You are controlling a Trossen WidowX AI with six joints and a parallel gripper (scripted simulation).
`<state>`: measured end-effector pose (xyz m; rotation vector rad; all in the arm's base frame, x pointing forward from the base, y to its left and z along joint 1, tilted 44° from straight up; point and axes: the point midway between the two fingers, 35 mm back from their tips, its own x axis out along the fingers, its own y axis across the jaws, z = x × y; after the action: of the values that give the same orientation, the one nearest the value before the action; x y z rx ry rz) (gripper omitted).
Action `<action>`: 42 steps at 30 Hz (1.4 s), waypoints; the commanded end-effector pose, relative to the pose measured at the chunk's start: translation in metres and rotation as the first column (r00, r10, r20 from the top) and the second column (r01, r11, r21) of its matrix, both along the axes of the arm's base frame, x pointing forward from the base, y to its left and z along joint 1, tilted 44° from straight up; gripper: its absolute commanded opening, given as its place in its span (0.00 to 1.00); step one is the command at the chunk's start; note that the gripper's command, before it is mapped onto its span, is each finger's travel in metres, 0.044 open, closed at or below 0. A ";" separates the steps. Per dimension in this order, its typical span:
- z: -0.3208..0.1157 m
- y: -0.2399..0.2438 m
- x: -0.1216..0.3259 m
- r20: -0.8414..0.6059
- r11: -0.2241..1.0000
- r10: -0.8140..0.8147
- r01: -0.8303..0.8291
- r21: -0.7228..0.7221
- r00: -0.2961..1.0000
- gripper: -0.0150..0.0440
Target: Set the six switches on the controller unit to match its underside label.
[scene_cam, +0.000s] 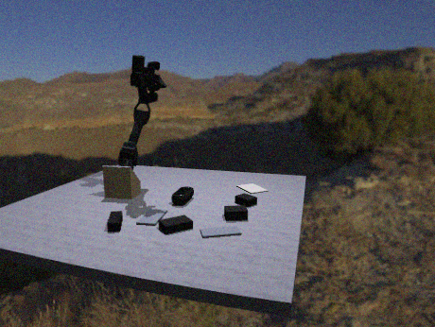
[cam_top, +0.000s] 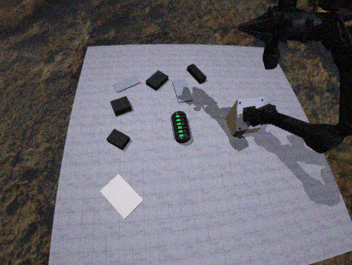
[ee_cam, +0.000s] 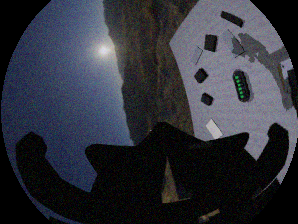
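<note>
Going left to right in the top view, first come three of the small dark blocks (cam_top: 118,139) (scene_cam: 246,199) (ee_cam: 207,99) and the white card (cam_top: 122,196) (scene_cam: 252,188) (ee_cam: 214,129), all to the left of the controller unit (cam_top: 183,125) (scene_cam: 182,196) (ee_cam: 241,85).

The unit lies near the middle of the desk (cam_top: 214,199) (scene_cam: 265,265) (ee_cam: 180,42), with its switch side upward. Its long axis runs almost up and down in the top view, with the upper end leaning a little to the left. The green ends make a row down its middle; how each one is pressed, I cannot tell.

More to the right stands the upright tan panel (cam_top: 232,120) (scene_cam: 118,183), well apart from the unit.

The gripper (cam_top: 241,27) (scene_cam: 164,85) (ee_cam: 161,125) is high above the desk, clenched with nothing inside. From it, the unit lies downward and to the left in the top view. The exterior view shows the unit below and slightly to the right.

I judge that the next approach needs a large descent and a turn of the fingers to suit this axis, because the label underneath is hidden and should be read before pressing.
</note>
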<state>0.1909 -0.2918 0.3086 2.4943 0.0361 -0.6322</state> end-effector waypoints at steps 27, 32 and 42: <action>-0.297 0.296 0.186 -0.354 0.224 0.935 -0.763 0.606 -0.007 0.25; -0.303 0.305 0.183 -0.351 0.196 0.935 -0.758 0.622 -0.046 0.25; -0.310 0.299 0.178 -0.346 0.216 0.938 -0.764 0.607 -0.009 0.25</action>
<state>0.3738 0.0126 0.0035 1.5930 1.9776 -0.8971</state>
